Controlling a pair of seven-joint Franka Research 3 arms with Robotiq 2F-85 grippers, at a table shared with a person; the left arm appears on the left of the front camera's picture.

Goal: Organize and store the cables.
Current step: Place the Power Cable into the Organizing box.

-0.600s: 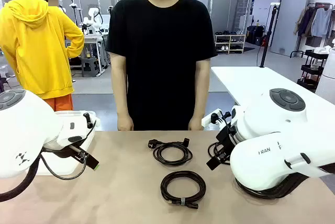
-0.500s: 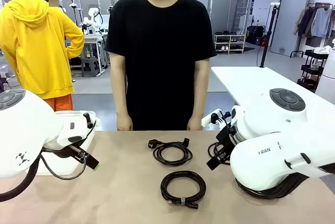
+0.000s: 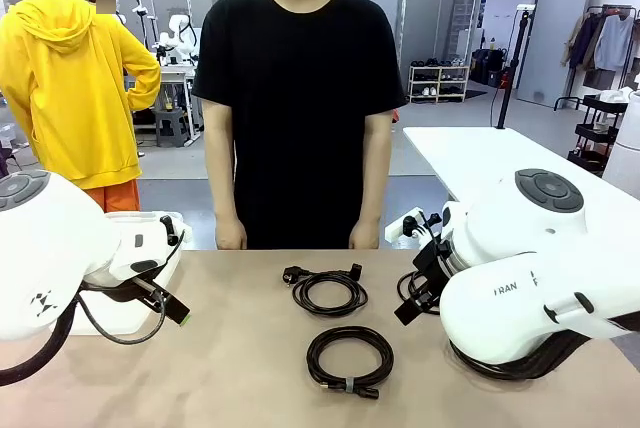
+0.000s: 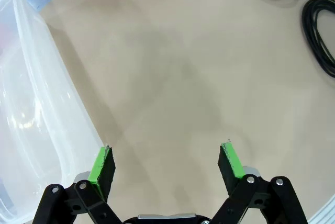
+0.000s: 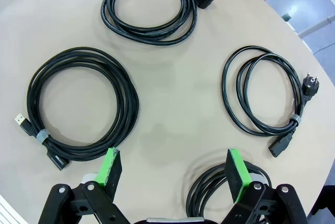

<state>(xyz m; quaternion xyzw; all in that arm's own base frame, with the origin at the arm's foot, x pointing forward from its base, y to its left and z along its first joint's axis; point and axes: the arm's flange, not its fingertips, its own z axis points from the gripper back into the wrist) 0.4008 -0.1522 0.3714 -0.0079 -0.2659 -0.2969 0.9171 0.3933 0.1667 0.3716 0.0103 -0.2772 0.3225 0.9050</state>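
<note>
Person (image 3: 300, 98) at the far side is now standing a bit further to picture left than half a second ago, hands hanging at the counter (image 3: 240, 378) edge. Arms and cables are sitting where they were.

Left gripper (image 4: 166, 164) is hovering over bare counter, fingers (image 4: 102, 165) spread wide and holding nothing. Clear plastic bin (image 4: 31, 130) is sitting just beside it.

Right gripper (image 5: 172, 174) is hovering over the cables, fingers (image 5: 111, 166) also wide apart and empty.

The cables are lying as four black coils flat on the counter, apart from each other, two mid-counter between the arms and two under and behind the right arm:
- tied coil (image 5: 82, 103), with a grey tie and a flat plug
- top coil (image 5: 149, 7), with an angled plug
- plug coil (image 5: 264, 98), with a round mains plug
- fourth coil (image 5: 209, 190), partly hiding under the right gripper

Counter is showing as plain tan and matte. The room behind is looking like an open lab, with a white table (image 3: 480, 153) at right and a shelf (image 3: 438, 83) and clothes rack (image 3: 605, 43) further back.
</note>
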